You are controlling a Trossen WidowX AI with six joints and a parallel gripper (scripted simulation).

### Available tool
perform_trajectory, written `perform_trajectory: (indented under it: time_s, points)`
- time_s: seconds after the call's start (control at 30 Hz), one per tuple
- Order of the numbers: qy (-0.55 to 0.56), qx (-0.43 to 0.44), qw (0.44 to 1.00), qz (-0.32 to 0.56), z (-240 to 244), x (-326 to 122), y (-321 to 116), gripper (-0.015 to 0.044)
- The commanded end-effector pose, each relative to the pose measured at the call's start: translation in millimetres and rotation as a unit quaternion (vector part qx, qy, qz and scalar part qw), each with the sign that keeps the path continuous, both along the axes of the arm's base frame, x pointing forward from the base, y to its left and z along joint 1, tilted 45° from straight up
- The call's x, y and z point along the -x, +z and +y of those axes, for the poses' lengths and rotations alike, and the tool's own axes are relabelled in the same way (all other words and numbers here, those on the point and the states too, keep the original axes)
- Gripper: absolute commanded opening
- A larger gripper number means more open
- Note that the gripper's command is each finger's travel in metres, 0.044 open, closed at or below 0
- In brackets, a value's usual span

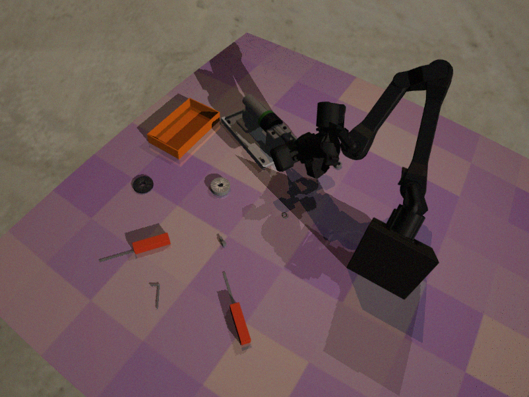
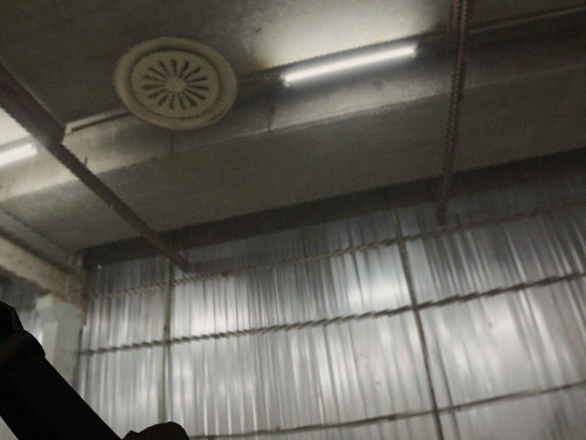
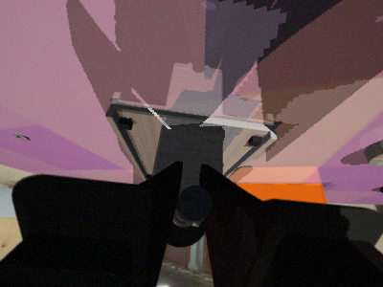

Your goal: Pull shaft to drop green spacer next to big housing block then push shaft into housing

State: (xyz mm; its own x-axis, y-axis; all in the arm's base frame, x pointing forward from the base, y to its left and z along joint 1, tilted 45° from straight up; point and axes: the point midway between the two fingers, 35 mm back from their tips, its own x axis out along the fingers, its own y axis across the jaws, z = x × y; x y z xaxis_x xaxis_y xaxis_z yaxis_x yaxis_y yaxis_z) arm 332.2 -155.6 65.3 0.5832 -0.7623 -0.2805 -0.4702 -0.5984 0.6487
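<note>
The shaft assembly sits on a grey base plate beside the orange tray. A light grey housing is at its far end. The green spacer sits on the shaft right next to the housing, with darker spacers behind it. My gripper is level with the shaft's near end and is shut on the dark round shaft end. In the wrist view the shaft end sits between the two dark fingers. The exterior view shows only ceiling, wall and a dark bit of the arm.
An orange tray lies left of the plate. A black disc, a grey disc, two red-handled screwdrivers, a hex key, a bolt and a nut lie on the mat. The arm's black base stands at the right.
</note>
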Motion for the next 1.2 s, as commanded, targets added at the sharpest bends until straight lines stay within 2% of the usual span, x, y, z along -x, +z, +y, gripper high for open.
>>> perform_trajectory:
  time_s: [0.0, 1.17]
  points:
    - [0.0, -0.001, 1.0, 0.001, 0.5, 2.0, -1.3, 0.0]
    - [0.0, -0.002, 1.0, 0.001, 1.9, 5.2, -2.4, 0.0]
